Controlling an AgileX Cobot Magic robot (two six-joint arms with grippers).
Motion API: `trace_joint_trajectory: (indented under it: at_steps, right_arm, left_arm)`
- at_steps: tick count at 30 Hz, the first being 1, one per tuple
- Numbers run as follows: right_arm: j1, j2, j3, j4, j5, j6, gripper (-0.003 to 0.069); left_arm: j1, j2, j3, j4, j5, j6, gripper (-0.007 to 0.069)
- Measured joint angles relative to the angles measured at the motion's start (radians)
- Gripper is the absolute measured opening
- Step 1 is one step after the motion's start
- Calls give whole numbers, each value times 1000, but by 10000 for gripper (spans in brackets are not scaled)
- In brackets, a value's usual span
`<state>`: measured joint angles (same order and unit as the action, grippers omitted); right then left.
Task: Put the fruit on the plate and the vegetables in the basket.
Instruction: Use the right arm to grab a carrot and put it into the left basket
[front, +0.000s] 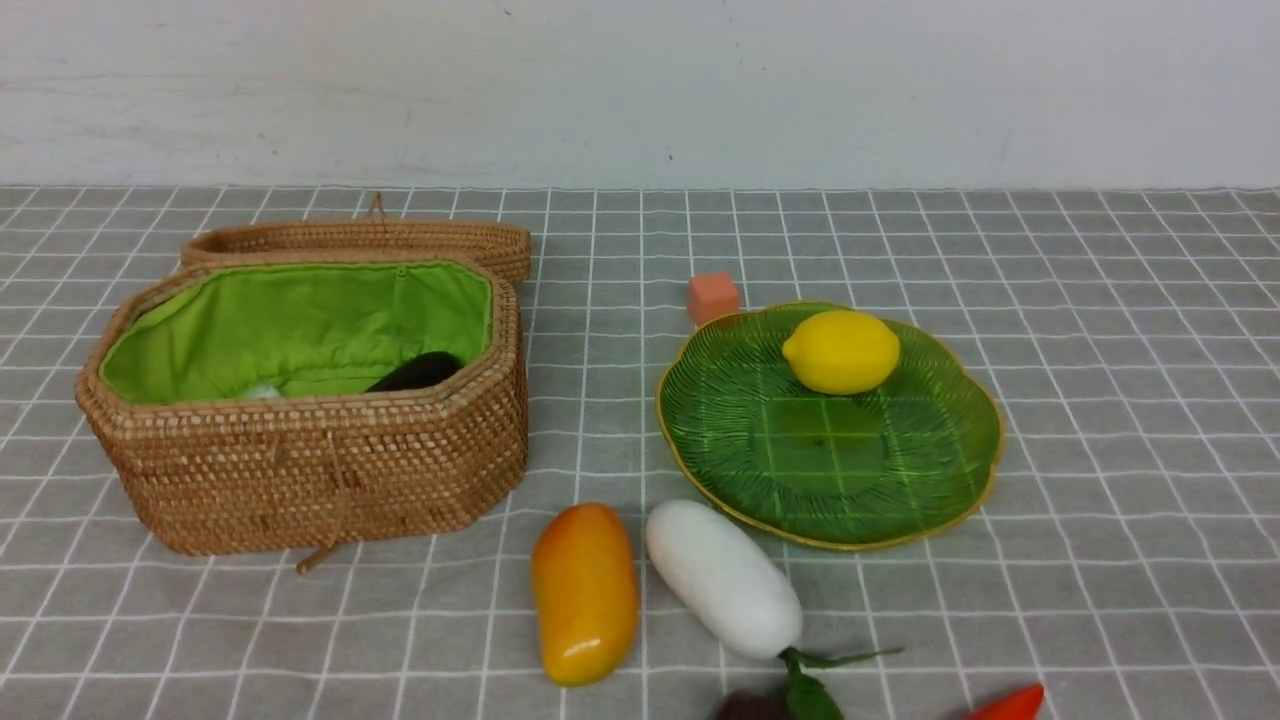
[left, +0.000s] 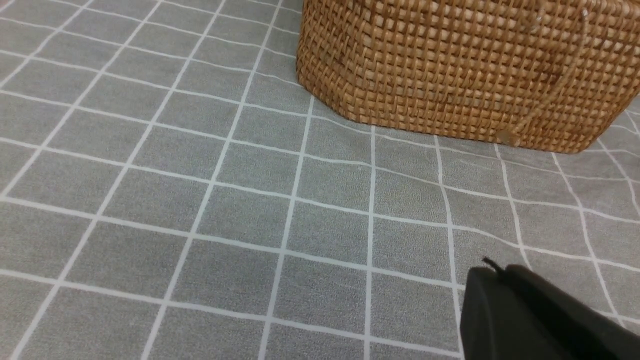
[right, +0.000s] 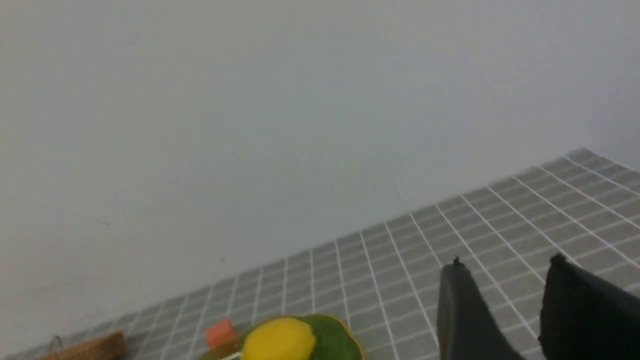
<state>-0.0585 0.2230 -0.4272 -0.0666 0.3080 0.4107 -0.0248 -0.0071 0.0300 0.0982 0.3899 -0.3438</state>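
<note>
The yellow lemon lies on the green plate. The orange-yellow mango and the white radish lie on the cloth in front. A dark round fruit and a red vegetable peek in at the bottom edge. A dark vegetable rests inside the open basket. Neither arm shows in the front view. In its wrist view my left gripper is shut and empty over cloth, short of the basket wall. My right gripper is open and empty, raised, with the lemon below.
A small orange cube stands just behind the plate. The basket's woven lid leans behind the basket. A white wall closes off the back of the table with its grey checked cloth.
</note>
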Motion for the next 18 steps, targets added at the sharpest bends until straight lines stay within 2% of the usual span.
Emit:
trace_joint_trajectory:
  at_steps: [3, 7, 11, 14, 15, 16, 17, 18]
  right_arm:
    - [0, 193, -127, -7, 136, 0, 241]
    - [0, 326, -171, 4, 148, 5, 241]
    - [17, 401, -174, 81, 159, -13, 241]
    - [62, 465, -181, 161, 243, -121, 241]
    - [99, 512, -190, 216, 321, -215, 241]
    - [104, 519, -193, 222, 331, -226, 241]
    - [149, 583, -212, 283, 418, -310, 244]
    - [153, 598, -217, 295, 435, -317, 244]
  left_arm:
    - [0, 0, 0, 0, 0, 0, 8]
    - [0, 0, 0, 0, 0, 0, 15]
    - [0, 0, 0, 0, 0, 0, 19]
    - [0, 0, 0, 0, 0, 0, 21]
    - [0, 0, 0, 0, 0, 0, 22]
    - [0, 0, 0, 0, 0, 0, 23]
    - [0, 0, 0, 0, 0, 0, 25]
    - [0, 0, 0, 0, 0, 0, 26]
